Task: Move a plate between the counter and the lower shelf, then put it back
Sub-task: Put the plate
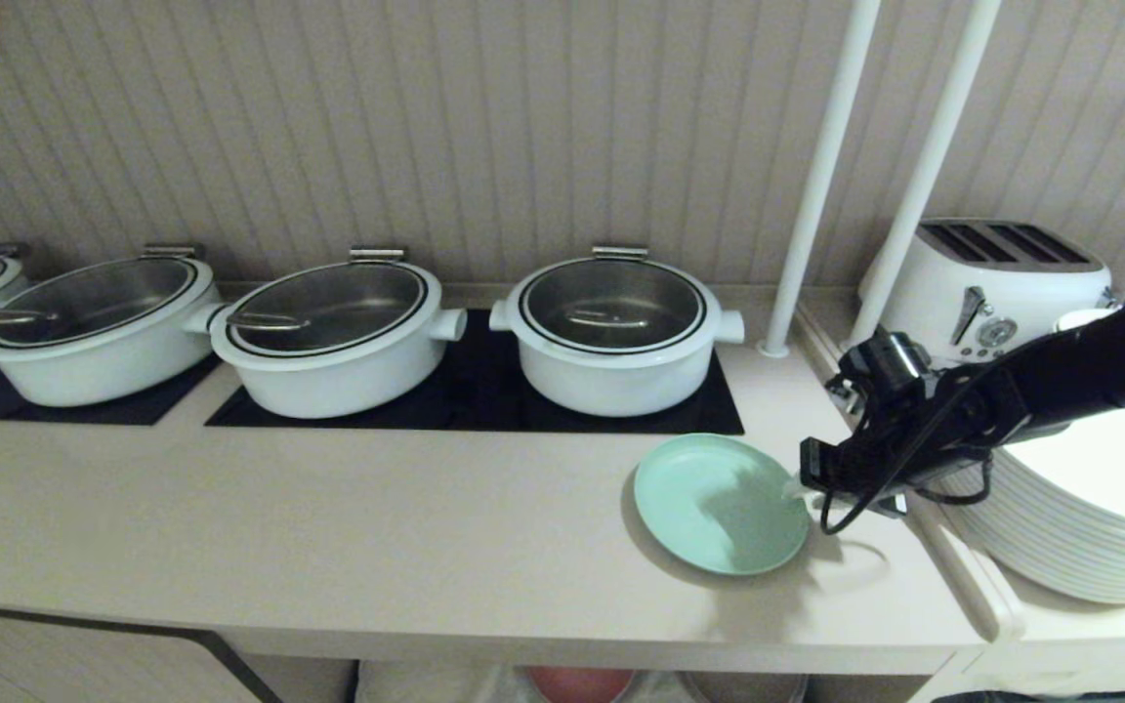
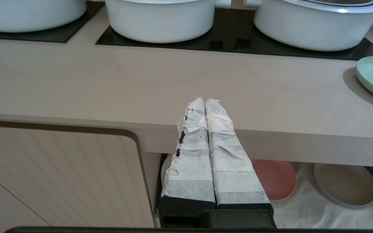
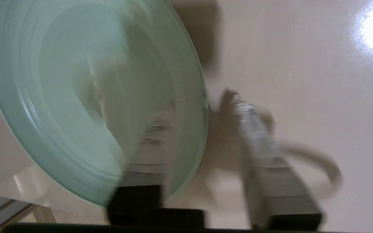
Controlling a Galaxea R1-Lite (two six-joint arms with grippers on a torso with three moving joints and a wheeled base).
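The round mint-green plastic plate (image 1: pixel 721 503) lay flat on the pale beige worktop (image 1: pixel 328 527), at five o'clock from the nearest white pot (image 1: pixel 614 330). The right hand (image 1: pixel 805 488) straddled its three-o'clock rim, fingers parted, gripping nothing; judging so, the release step was in hand, and withdrawing should follow. The left hand (image 2: pixel 205 102) hung pressed together.
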